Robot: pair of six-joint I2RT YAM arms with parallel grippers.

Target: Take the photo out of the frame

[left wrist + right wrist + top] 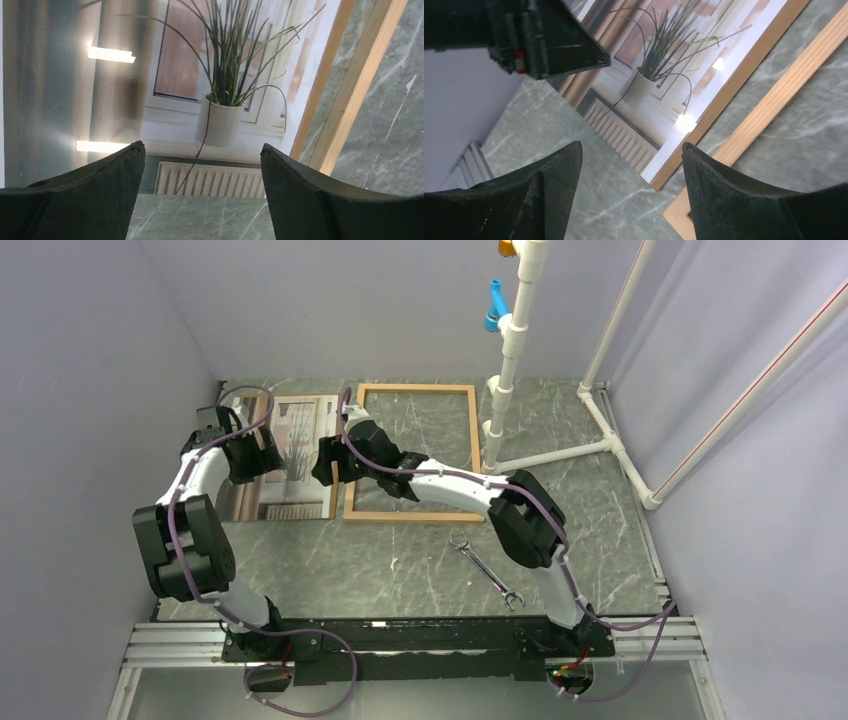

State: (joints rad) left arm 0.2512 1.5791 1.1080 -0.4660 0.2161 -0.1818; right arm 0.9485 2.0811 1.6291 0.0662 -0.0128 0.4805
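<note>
Top external: photo (305, 435) flat on table (400, 570), just beside frame (415, 388)

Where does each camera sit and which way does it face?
Top external: above, behind the bases, looking down on the table; left arm, right arm show, photo left of frame.
Left wrist: on that wrist, looks down past the open left gripper at the photo's plant.
Right wrist: on that wrist, looks down past the open right gripper at photo edge and frame; left gripper top left.
Shared: both wrist views show plant and frame.
</note>
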